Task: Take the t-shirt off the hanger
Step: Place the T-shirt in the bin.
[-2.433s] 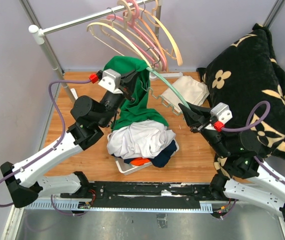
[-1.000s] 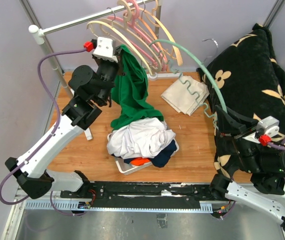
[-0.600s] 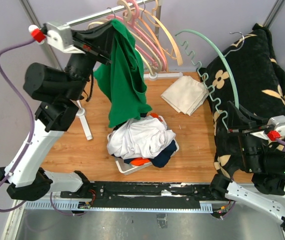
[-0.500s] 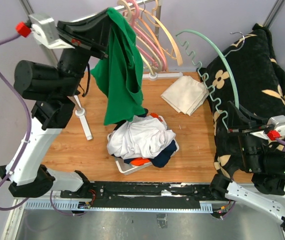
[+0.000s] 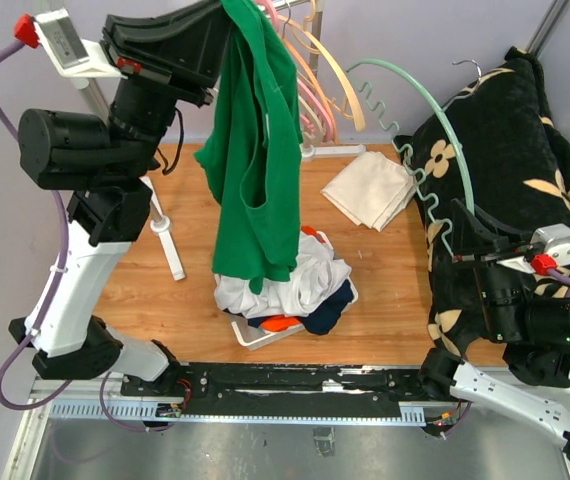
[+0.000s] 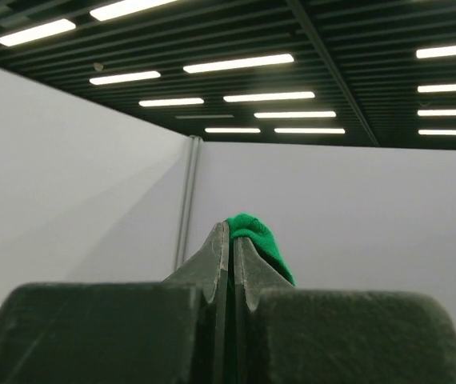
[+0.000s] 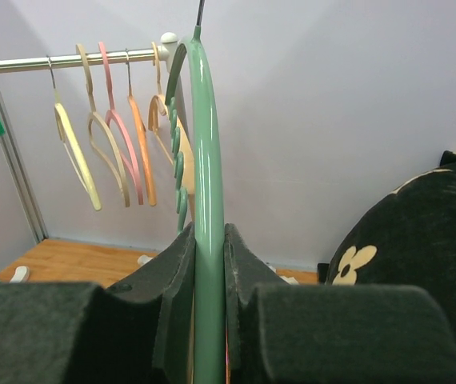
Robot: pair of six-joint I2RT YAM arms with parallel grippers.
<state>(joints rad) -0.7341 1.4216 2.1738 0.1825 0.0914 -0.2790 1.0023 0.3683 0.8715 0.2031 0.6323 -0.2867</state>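
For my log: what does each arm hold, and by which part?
Left fingers pinch a fold of the t-shirt; right fingers clamp the hanger by its arm.

t-shirt: green cotton t-shirt (image 5: 255, 170), off the hanger, bunched, hanging limp in long vertical folds
t-shirt grip: top edge pinched between the closed fingers of the left gripper (image 6: 230, 244); a small green tuft pokes past the tips
t-shirt place: straight below left gripper, well apart from right gripper (image 7: 208, 240)
hanger: mint-green plastic hanger (image 7: 206, 160), bare, curved arm, wavy notched inner bar, metal hook
hanger pose: on edge, arm clamped between right gripper's fingers, rising up from it, hook at far end
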